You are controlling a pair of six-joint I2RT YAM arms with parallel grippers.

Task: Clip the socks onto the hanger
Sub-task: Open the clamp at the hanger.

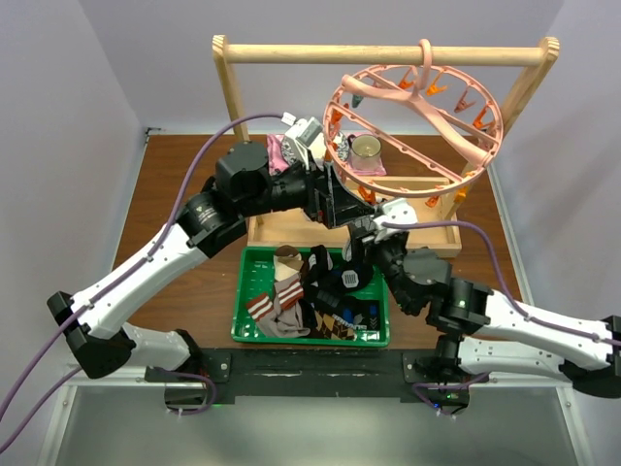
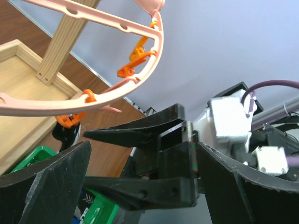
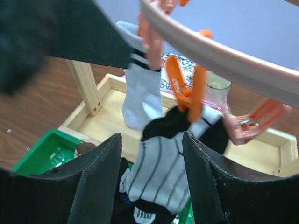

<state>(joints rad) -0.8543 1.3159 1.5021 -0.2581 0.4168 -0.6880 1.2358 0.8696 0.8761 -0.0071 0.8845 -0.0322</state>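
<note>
The pink round hanger (image 1: 466, 155) hangs from the wooden rack, its rim (image 3: 224, 58) crossing the top of the right wrist view. A white sock with thin dark stripes and a black heel (image 3: 161, 175) hangs from an orange clip (image 3: 187, 93). It dangles between the fingers of my open right gripper (image 3: 152, 186). A white sock (image 3: 140, 93) with black bands near its cuff hangs from a clip beside it. More socks (image 1: 291, 301) lie in the green tray (image 1: 243, 291). My left gripper (image 2: 145, 186) stands wide open under the hanger rim (image 2: 117, 88), holding nothing.
The wooden rack (image 1: 388, 53) has a low wooden base tray (image 1: 427, 238) behind the green tray. A pink cloth (image 1: 281, 150) and a small jar (image 1: 367, 148) sit at the back. Both arms crowd together under the ring's near rim.
</note>
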